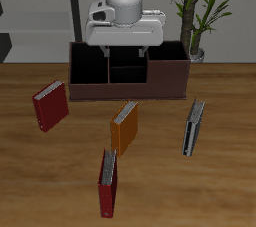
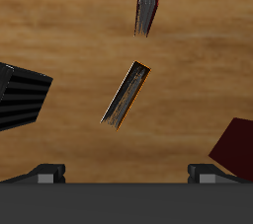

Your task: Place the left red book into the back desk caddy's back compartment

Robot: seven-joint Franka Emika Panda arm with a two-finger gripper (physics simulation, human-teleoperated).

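Observation:
The left red book (image 1: 107, 183) stands on edge at the table's left side, bright red with a grey page edge; it also shows in the wrist view (image 2: 148, 1). The back desk caddy (image 1: 120, 92) is a long dark brown box at the table's back. Its back compartment (image 1: 127, 57) is a small black middle cell, partly covered by the arm. My gripper (image 1: 122, 47) hangs open and empty above the caddy, far from the red book. In the wrist view the gripper (image 2: 126, 175) shows both fingertips (image 2: 44, 174) wide apart with nothing between them.
An orange book (image 1: 125, 126) stands at mid-table, directly under the wrist camera (image 2: 126, 94). A darker maroon book (image 1: 48, 108) and a dark grey-edged book (image 1: 193, 128) stand on either side. A potted plant (image 1: 197, 11) stands behind the caddy.

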